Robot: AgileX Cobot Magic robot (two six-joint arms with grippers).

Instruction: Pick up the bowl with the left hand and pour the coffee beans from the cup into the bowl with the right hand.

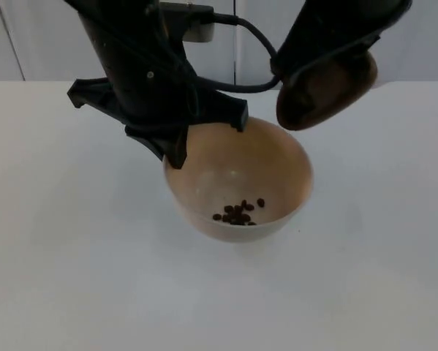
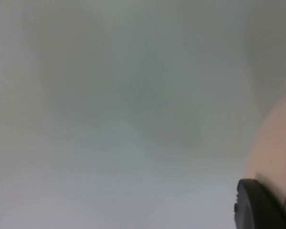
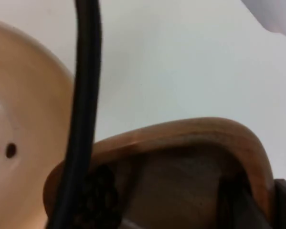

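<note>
Top view: the left gripper is clamping the far-left rim of the beige bowl, holding it tilted above the white table. Coffee beans are lying in the bowl's bottom. Right of the bowl's far rim, the right gripper is gripping the wooden cup, tipped toward the bowl, with beans sitting inside it.

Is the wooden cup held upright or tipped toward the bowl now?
Tipped. The cup in the right pincer leans mouth-down over the bowl rim; some coffee beans already lie inside.
</note>
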